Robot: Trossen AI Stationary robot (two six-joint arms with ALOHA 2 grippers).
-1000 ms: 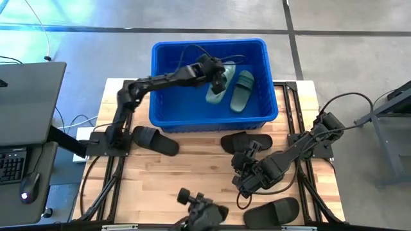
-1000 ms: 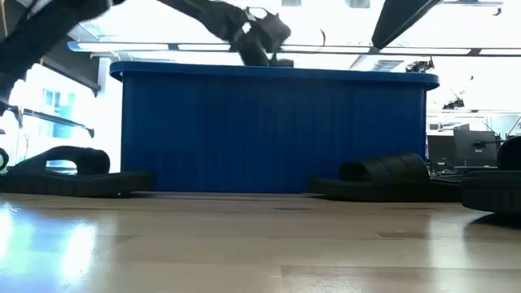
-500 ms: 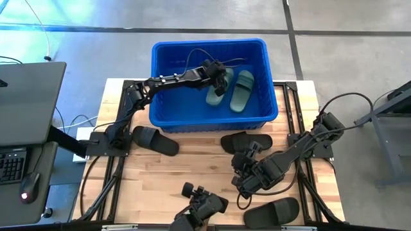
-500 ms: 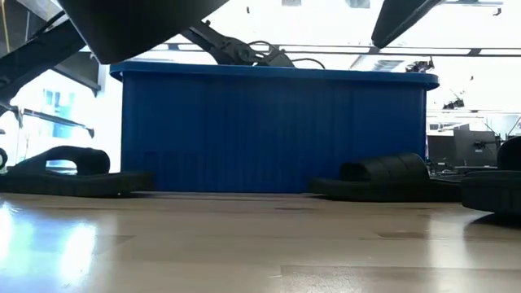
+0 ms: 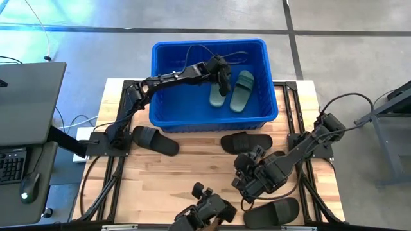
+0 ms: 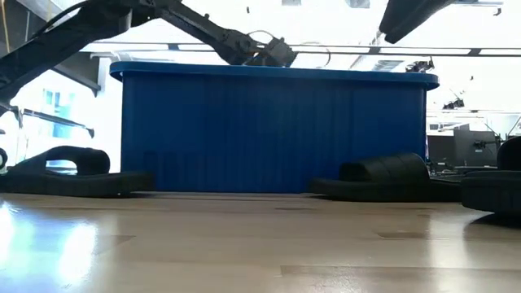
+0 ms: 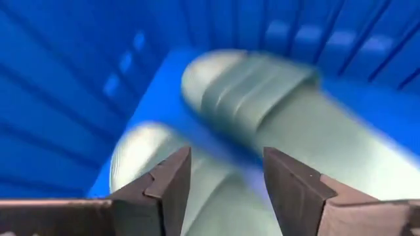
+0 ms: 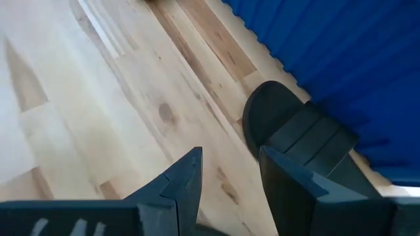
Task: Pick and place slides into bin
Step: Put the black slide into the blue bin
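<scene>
The blue bin (image 5: 168,102) stands at the table's far side. Two green slides (image 5: 219,94) (image 5: 242,90) lie side by side on its floor. My left gripper (image 5: 223,81) hangs open just above the left one (image 7: 141,160), touching nothing. Black slides lie on the table: one (image 5: 154,140) near the bin's left corner, one (image 5: 246,141) in front of the bin, one (image 5: 270,210) at the near right. My right gripper (image 5: 246,165) stands open over the table near the middle black slide (image 8: 295,131), with nothing between its fingers.
A dark object (image 5: 204,215) sits at the table's near edge, partly cut off. Bare wood (image 5: 192,167) lies between the black slides. In the low view the bin's wall (image 6: 277,130) hides its contents, and black slides (image 6: 65,167) (image 6: 383,175) flank it.
My left gripper has come down into the bin and opened, letting go of a green slide. That slide, held tilted before, now lies flat on the bin's floor beside the other green one.
</scene>
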